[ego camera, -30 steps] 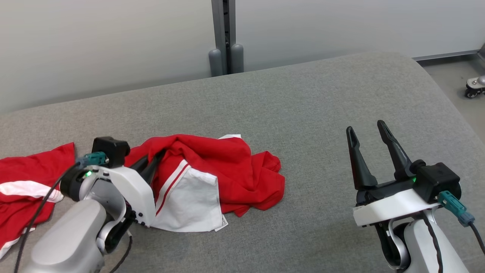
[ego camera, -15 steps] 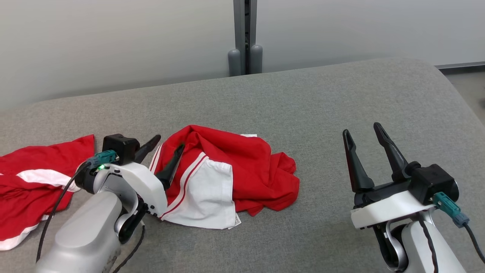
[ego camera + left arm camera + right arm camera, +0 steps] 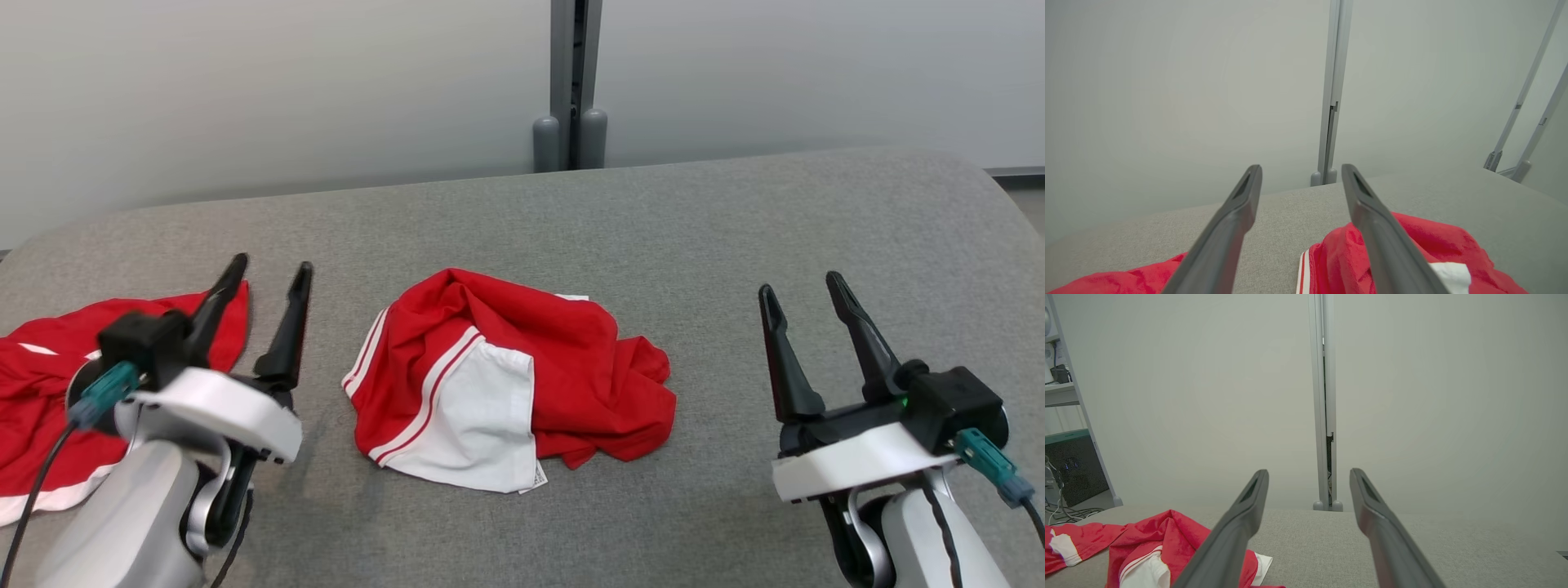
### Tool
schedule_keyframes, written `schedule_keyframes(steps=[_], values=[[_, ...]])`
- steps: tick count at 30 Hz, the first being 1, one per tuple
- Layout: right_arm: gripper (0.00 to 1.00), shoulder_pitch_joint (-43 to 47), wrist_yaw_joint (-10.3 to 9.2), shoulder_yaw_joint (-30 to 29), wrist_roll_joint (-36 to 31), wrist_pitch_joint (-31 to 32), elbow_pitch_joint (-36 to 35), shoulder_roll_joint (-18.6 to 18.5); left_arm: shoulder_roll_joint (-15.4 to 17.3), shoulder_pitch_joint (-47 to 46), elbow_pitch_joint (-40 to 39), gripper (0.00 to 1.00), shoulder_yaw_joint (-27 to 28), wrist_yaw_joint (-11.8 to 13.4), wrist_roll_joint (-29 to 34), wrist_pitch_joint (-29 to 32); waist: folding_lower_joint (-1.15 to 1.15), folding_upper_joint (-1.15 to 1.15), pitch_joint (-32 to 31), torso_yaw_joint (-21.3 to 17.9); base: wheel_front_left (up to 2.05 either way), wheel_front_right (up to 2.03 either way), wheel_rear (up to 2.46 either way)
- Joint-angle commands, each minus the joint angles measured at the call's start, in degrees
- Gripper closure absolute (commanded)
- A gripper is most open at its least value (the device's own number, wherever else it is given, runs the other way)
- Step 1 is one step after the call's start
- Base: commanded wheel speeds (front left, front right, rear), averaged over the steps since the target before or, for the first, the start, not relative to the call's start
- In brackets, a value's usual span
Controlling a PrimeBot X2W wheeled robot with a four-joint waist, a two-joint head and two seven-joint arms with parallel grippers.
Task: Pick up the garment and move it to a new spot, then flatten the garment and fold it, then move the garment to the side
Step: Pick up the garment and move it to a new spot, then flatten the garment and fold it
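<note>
Wide open and holding nothing, the left end effector [image 3: 271,264] points level over the left side of the grey fabric worktop [image 3: 653,220]. The right end effector [image 3: 798,284] is wide open and empty too, over on the right side. Between them lies the crumpled red and white garment [image 3: 563,359], in a soft heap in the middle of the worktop, touching neither one. It has white stripes and a white patch with a small tag at the front. A second red and white cloth [image 3: 41,384] lies at the left edge, partly hidden by the left arm. A grey post [image 3: 571,82] stands by the pale wall behind.
</note>
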Motion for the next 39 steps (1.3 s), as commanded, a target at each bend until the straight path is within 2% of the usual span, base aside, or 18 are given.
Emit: schedule_keyframes(steps=[1,5,8,17,24,31,39], values=[[0.00,1.12,0.02,-0.61,0.36,-0.32,-0.50,-0.41,-0.04,3.01,-2.25,0.00,2.20,1.27,0.59,-0.22,0.00,0.00,-0.29,0.51,0.00,0.00,0.00],[0.00,3.11,0.02,-1.75,0.77,-0.32,-1.90,-0.40,-1.17,10.33,-10.20,0.00,10.37,4.05,3.20,-0.23,0.00,0.00,-0.41,1.37,0.00,0.00,0.00],[0.00,3.97,0.02,-2.09,0.86,-0.31,-2.86,-0.37,-3.22,16.02,-14.32,0.00,15.57,4.70,6.45,-0.17,0.00,0.00,-0.36,1.69,0.00,0.00,0.00],[0.00,4.87,0.02,-2.47,0.12,-0.32,-3.34,-0.40,-10.09,25.18,-19.97,0.00,23.41,2.96,15.96,-0.19,0.00,0.00,-0.31,1.74,0.00,0.00,0.00],[0.00,5.01,0.02,-2.84,-0.40,-0.32,-3.28,-0.39,-15.59,27.79,-20.78,0.00,27.69,-0.46,21.66,-0.19,0.00,0.00,-0.23,1.85,0.00,0.00,0.00],[0.00,4.58,0.02,-2.66,-0.58,-0.32,-3.01,-0.39,-18.34,27.36,-20.05,0.00,30.47,-3.53,24.84,-0.19,0.00,0.00,-0.49,1.76,0.00,0.00,0.00],[0.00,4.52,0.02,-2.81,-0.45,-0.32,-2.65,-0.39,-19.77,27.05,-19.77,0.00,32.59,-5.53,26.91,-0.19,0.00,0.00,-0.35,1.60,0.00,0.00,0.00]])
